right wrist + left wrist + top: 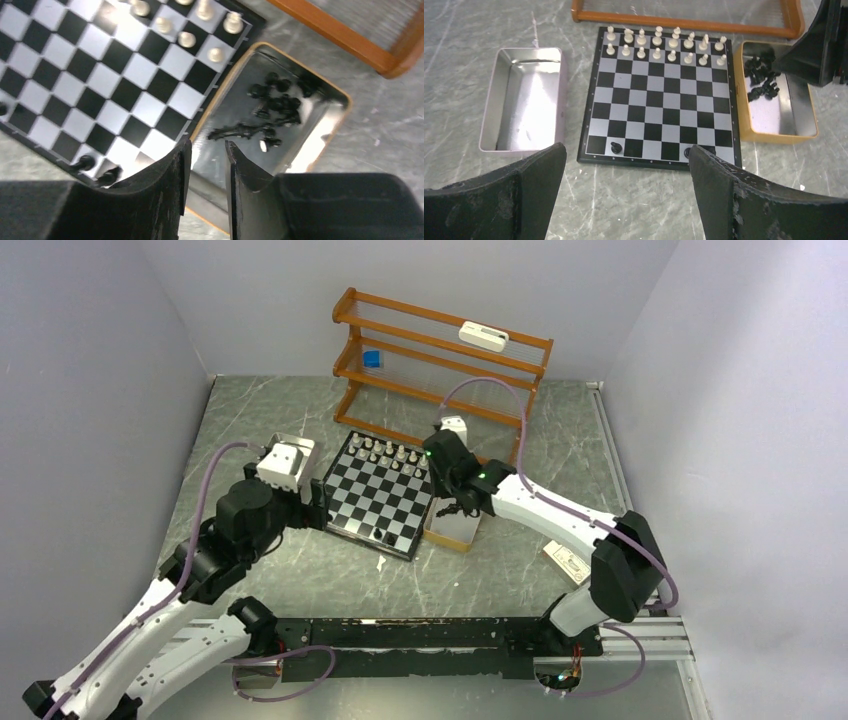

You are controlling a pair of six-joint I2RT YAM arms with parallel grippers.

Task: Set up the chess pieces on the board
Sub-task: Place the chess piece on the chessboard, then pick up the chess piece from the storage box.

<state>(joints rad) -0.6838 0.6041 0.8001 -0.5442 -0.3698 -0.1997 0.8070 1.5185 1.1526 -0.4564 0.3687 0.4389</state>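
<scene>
My right gripper [207, 150], jaws slightly apart, empty, over tan rectangular box [781, 138] of blurred black chess pieces [272, 105]; my left gripper [626, 152] wide open, its finger [729, 200] half-hiding 1 black piece [687, 150] on black-and-white checkered board [659, 110].

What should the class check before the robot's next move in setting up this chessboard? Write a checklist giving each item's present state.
1. Far two rows of the board filled with white pieces: ok.
2. Near rows filled: not ok, only a few black pieces stand there.
3. Supply: ok, a heap lies in the tan box.
4. The right gripper over that box, jaws narrowly apart, empty: ok.
5. The left gripper wide open, empty: ok.
6. Easiest piece to grasp: cannot tell, heap tangled.
</scene>
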